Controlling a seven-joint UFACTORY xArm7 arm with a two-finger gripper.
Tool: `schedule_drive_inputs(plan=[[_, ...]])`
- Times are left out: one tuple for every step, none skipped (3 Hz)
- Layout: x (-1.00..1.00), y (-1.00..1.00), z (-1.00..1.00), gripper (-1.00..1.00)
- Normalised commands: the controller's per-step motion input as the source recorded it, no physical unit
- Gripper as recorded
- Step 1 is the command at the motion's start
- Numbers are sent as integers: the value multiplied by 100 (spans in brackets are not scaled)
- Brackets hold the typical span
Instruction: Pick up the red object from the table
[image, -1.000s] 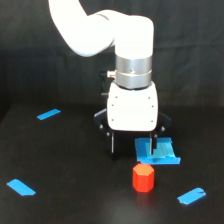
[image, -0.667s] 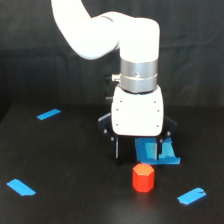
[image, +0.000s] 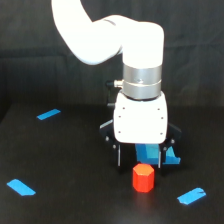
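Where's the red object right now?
In the exterior view the red object sits on the table low and right of centre, just below the gripper, in front of the blue patch.

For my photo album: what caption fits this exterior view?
White robot arm's open claw poised just above a small red object on a black table.
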Motion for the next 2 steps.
schedule_drive_inputs(plan=[[-6, -18, -18, 47], [-12, -18, -13, 46]])
